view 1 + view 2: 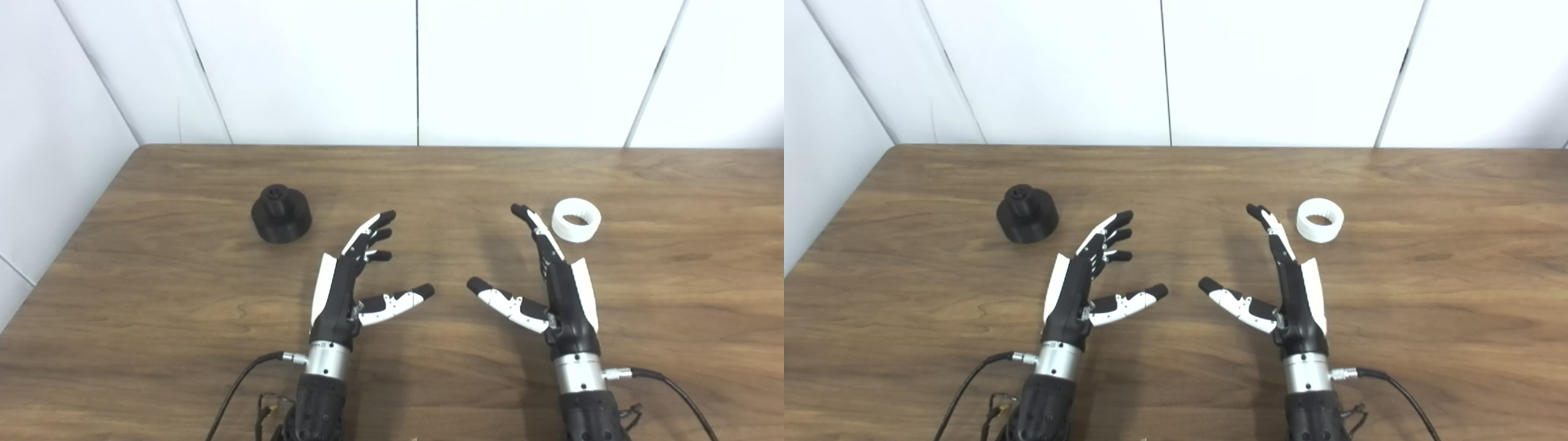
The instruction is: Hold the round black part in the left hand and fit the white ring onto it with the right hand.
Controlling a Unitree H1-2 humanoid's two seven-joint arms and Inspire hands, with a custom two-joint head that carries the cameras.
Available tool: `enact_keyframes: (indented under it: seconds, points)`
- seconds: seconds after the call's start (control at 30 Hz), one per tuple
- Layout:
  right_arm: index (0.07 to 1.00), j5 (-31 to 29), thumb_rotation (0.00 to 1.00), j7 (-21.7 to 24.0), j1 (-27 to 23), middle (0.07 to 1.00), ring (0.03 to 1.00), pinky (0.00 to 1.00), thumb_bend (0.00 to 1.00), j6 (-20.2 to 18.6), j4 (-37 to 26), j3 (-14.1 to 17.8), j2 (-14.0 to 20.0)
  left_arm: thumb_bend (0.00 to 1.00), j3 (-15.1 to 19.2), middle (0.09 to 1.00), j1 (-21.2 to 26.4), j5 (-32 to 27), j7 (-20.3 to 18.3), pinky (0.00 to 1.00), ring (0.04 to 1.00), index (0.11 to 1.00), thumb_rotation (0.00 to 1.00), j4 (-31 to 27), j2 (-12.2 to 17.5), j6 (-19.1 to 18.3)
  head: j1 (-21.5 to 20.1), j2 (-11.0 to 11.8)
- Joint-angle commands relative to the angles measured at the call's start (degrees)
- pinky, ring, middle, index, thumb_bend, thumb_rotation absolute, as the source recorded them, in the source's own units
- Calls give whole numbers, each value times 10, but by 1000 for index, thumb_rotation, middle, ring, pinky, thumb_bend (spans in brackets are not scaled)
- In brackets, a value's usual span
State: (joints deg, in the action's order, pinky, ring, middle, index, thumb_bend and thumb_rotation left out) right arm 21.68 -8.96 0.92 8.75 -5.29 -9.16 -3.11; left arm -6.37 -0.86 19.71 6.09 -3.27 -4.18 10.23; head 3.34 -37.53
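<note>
**Both hands open and empty above the bench, parts untouched**

The two head views show the same layout, offset sideways. In the left eye view the white side wall fills more of the frame's left edge and the bench's left rim runs down to the lower left corner; in the right eye view everything sits further left, and more bare wood shows at the right. Neither view reveals a part that the other hides.

The round black part (281,214) stands on the wooden bench (429,177) in the left-centre of the frame, its narrower hub pointing up. The white ring (576,220) lies flat in the right-centre, its hole facing up.

The left hand (352,275) enters from the bottom edge, left of centre. Its palm faces inward toward the middle of the frame, its fingers (373,229) are extended up and to the right, slightly curled and spread, and its thumb juts right. It holds nothing, and lies below and to the right of the round black part, apart from it.

The right hand (551,282) mirrors it from the bottom edge, right of centre. Its palm faces inward, the fingers are nearly straight and point up and a little left, and the thumb reaches left toward the other thumb. It too is wide open and empty. Its fingertips (520,211) end just left of the white ring, without touching it.

A cable leaves each wrist near the bottom of the frame.
</note>
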Motion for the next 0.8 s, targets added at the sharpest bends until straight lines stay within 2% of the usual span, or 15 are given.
enact_keyframes:
  seconds: [0.0, 0.1, 0.23, 0.37, 0.5, 0.6, 0.77]
  points:
    - [893, 6, 251, 1, 30, 945, 972, 970, 738, -2, 20, 5, 16, 789, -1, 890, 2, 5, 5, 717, 846, 851, 111, -13, 5, 7, 0, 0]
    - [893, 4, 245, 2, 31, 945, 971, 965, 737, -2, 19, 5, 16, 789, -2, 887, 1, 3, 5, 712, 844, 848, 111, -13, 5, 8, 5, 1]
    - [893, -2, 248, 4, 33, 945, 969, 957, 734, 0, 21, 8, 22, 782, -4, 883, -1, 0, 8, 691, 840, 835, 89, -9, -2, 13, 35, 9]
    - [888, -12, 265, 6, 32, 933, 954, 945, 733, 20, 30, 15, 36, 791, -11, 874, 1, 4, 20, 680, 829, 820, 75, 7, -16, 23, 98, 25]
    - [876, -32, 240, 9, 32, 922, 904, 834, 734, 36, 40, 25, 48, 787, -22, 869, 1, 27, 36, 701, 828, 818, 95, 22, -24, 23, 138, 40]
    - [864, -44, 226, 11, 30, 911, 870, 766, 739, 49, 51, 31, 55, 772, -27, 871, 2, 37, 45, 711, 827, 823, 95, 31, -27, 24, 149, 46]
    - [856, -61, 205, 15, 28, 905, 878, 766, 742, 65, 62, 35, 60, 770, -31, 872, 4, 41, 54, 718, 823, 828, 79, 39, -28, 26, 150, 46]
